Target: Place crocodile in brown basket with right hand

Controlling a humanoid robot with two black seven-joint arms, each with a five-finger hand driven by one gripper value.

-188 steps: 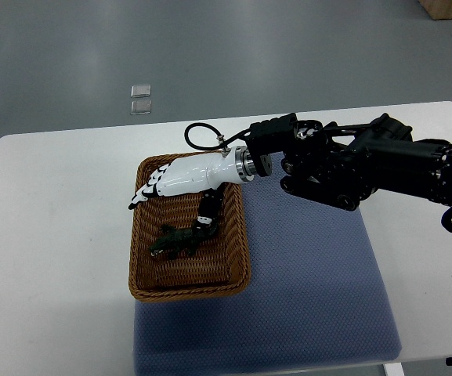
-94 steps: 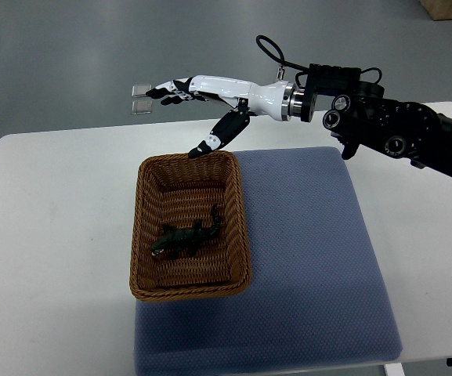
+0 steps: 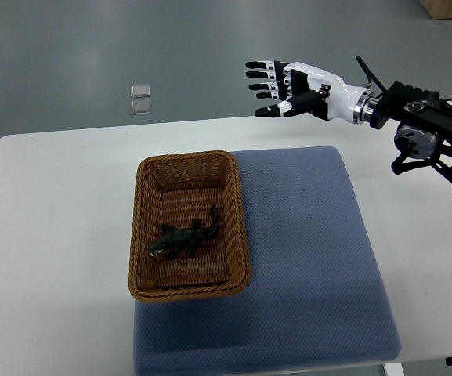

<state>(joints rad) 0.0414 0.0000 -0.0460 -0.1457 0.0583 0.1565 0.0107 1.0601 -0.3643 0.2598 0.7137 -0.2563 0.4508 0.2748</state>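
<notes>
Since the small dark green toy crocodile (image 3: 184,239) already lies inside the brown woven wicker basket (image 3: 145,235), you're basically done: your white-and-black right hand (image 3: 292,88) hovers far right, fingers spread, empty. Next, just park the arm clear.

White table (image 3: 61,235), grey floor (image 3: 92,47), blue mat (image 3: 312,258)
</notes>
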